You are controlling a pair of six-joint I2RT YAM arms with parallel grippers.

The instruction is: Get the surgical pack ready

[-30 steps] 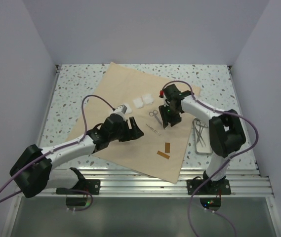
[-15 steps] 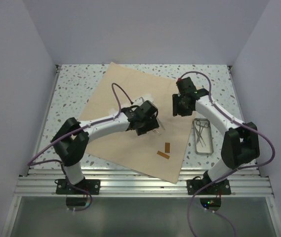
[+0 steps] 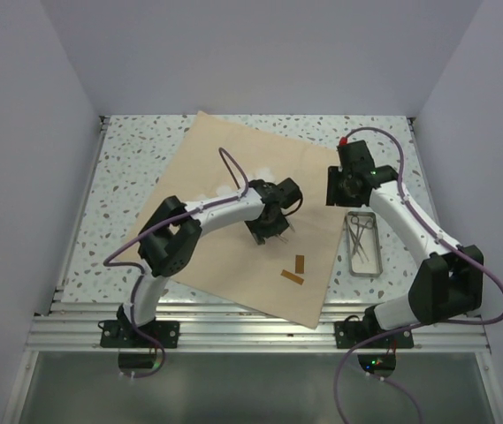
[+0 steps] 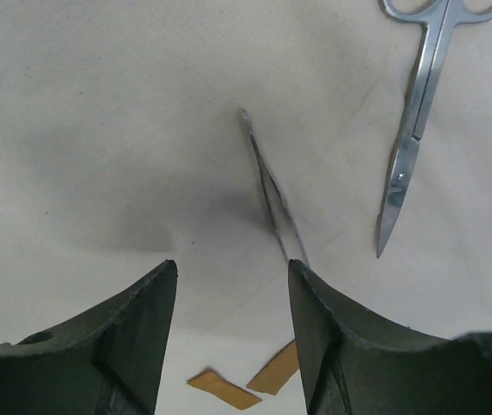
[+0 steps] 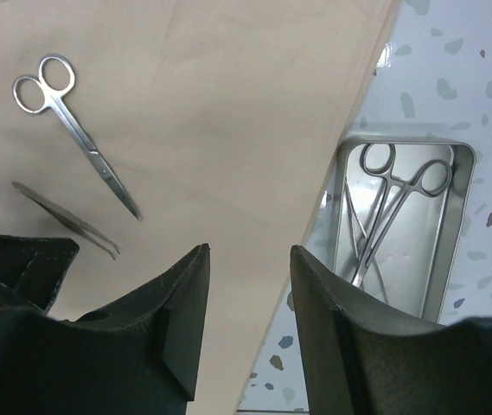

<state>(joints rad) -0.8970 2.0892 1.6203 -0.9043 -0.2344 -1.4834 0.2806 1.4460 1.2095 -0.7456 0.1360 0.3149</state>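
Tweezer pickup, as I judge it: left hand (image 4: 233,270) spread and empty above thin steel tweezers (image 4: 271,194) lying on the flat tan-beige cloth wrap (image 3: 224,150) on the speckled desk (image 3: 127,150). I would centre its 2 legs and pinch without gathering cloth. My right hand (image 5: 250,255) is spread, empty.

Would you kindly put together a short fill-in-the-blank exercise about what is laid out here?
The scissors lie on the tan ____.
The forceps lie inside the metal ____.
The thin instrument beside the scissors is a pair of ____.
The right gripper is ____ and holds nothing.
Missing: wrap; tray; tweezers; open.
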